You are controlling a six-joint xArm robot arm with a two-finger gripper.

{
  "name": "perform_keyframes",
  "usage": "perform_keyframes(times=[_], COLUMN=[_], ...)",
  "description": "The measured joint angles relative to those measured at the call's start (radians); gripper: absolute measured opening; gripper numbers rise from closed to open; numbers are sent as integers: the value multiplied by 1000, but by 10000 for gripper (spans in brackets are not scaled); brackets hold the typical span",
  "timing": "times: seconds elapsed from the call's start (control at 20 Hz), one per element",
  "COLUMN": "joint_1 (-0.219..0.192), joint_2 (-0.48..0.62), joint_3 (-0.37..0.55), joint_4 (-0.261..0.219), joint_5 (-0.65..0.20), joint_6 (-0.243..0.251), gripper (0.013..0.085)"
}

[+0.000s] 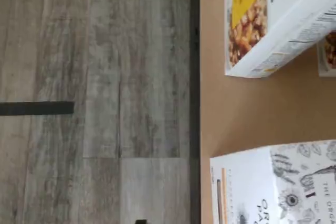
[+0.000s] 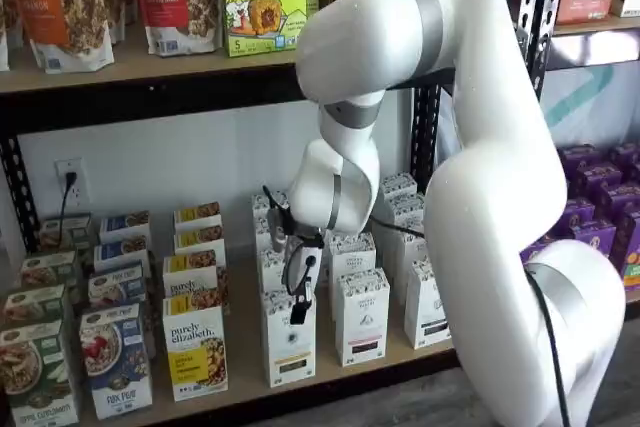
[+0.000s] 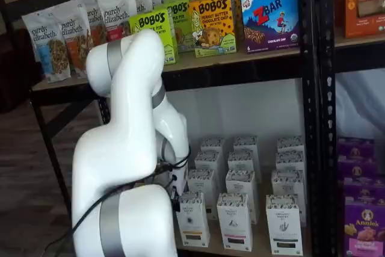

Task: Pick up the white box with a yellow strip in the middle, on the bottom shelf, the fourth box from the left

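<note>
Gripper (image 2: 299, 299) lower centre of a shelf view, black fingers pointing down, seen side-on; opening cannot be told, nothing visibly held. Fingertips overlap top of white box (image 2: 288, 335), contact unclear. Box upright, long axis vertical, tan strip facing front, on bottom shelf (image 2: 330, 372). Adjacent granola box (image 2: 195, 349) reads "purely elizabeth"; upper shelf shows "BOBO'S".

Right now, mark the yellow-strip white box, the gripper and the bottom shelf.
white box (image 2: 287, 355), a shelf view, lower front
gripper (image 2: 298, 313), a shelf view, between fingertips
bottom shelf (image 2: 247, 379), a shelf view, bare board
</note>
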Motion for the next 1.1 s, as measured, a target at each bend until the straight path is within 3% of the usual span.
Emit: perform_keyframes(times=[0.25, 0.55, 1.1], joint_1=[-17, -45, -61], joint_2=[39, 100, 218], joint_3=[-55, -137, -270], joint_4=[-6, -82, -132], joint_5=[8, 45, 66], joint_6=[-8, 40, 74], gripper=[850, 850, 850])
